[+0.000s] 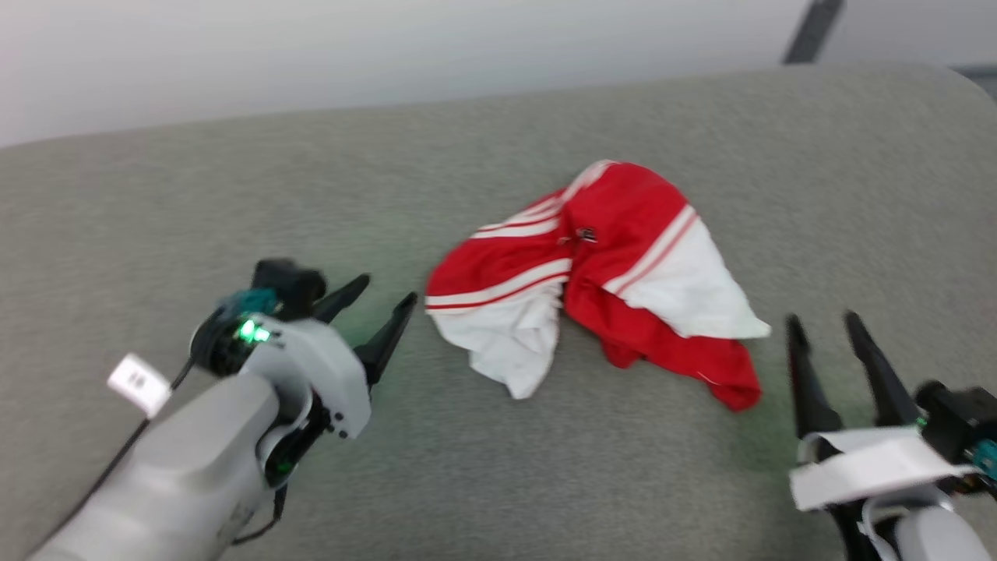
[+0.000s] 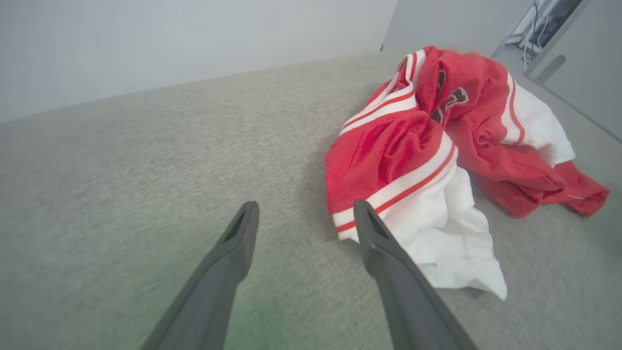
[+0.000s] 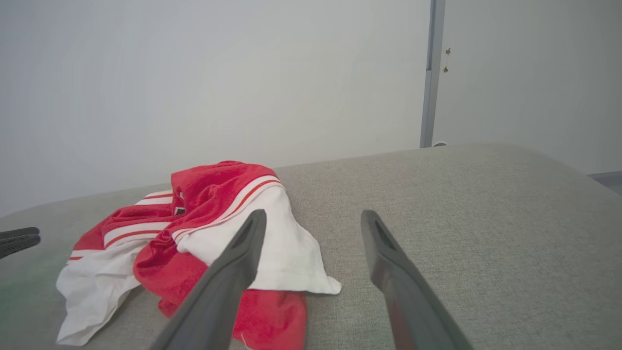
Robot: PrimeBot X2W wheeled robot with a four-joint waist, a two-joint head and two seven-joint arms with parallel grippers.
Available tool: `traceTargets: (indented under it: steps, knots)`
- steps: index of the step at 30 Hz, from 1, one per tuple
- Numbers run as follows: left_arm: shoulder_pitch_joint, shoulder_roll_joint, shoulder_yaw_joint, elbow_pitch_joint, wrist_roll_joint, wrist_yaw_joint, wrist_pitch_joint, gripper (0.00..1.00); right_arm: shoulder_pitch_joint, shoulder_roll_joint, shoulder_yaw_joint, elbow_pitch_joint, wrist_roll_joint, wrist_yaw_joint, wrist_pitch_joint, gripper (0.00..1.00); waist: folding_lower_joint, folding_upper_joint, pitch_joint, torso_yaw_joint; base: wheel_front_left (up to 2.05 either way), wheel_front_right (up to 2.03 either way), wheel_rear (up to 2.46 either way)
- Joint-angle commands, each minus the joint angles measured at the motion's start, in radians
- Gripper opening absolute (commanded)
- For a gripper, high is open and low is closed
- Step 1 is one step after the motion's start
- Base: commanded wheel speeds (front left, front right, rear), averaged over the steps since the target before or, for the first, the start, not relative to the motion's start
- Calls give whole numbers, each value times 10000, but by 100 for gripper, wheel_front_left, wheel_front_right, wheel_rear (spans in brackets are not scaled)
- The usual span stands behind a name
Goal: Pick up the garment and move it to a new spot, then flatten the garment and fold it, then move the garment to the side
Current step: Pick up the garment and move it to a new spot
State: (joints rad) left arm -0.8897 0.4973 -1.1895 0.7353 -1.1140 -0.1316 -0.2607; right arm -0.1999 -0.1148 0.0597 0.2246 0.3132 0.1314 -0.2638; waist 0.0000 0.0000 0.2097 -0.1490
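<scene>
The garment (image 1: 600, 273) lies crumpled in a heap on the grey fabric surface (image 1: 498, 467), red with white sleeve panels and white stripes. My left gripper (image 1: 387, 292) stands open just left of the heap, its fingers apart and empty. In the left wrist view the garment (image 2: 413, 155) sits right of my left gripper (image 2: 303, 210), one fingertip (image 2: 362, 209) over the white-striped edge. My right gripper (image 1: 822, 319) is open at the lower right, close to the garment's red hem. In the right wrist view the garment (image 3: 194, 233) lies left of my right gripper (image 3: 313, 216).
The grey fabric surface spreads wide on all sides of the heap and ends at a rounded far edge (image 1: 935, 74) by a pale wall (image 1: 389, 47). A door frame strip (image 3: 432, 73) stands beyond the surface. My left fingertips (image 3: 19, 238) show at the right wrist view's left edge.
</scene>
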Motion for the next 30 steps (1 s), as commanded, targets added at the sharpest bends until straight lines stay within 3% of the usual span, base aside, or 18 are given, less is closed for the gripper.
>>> traceTargets:
  steps: [1, 9, 15, 22, 30]
  knots:
    - [498, -51, 661, -54, 111, 20, -41, 100, 319, -157, -235, 30, -23, -14, -9, 100, 0, 0, -674, 940, 0, 0, 0]
    - [3684, -141, 4844, -1286, 2100, 529, -33, 100, 1281, -595, -1102, -20, -5, -14, -9, 100, 0, 0, -1080, 1738, 0, 0, 0]
    - [6092, -401, 7609, -2620, 3871, 880, -35, 100, 1611, -739, -1441, -121, 48, -14, -3, 100, 0, 0, -1254, 1929, 0, 0, 0]
    - [7920, -848, 9916, -4233, 5838, 1104, -36, 100, 1801, -723, -1532, -251, 36, -14, 54, 100, 0, 0, -1588, 1890, 0, 0, 0]
    - [8899, -1741, 11349, -5744, 7697, 953, -36, 100, 1953, -662, -1639, -440, 90, -14, 116, 100, 0, 0, -1863, 1842, 0, 0, 0]
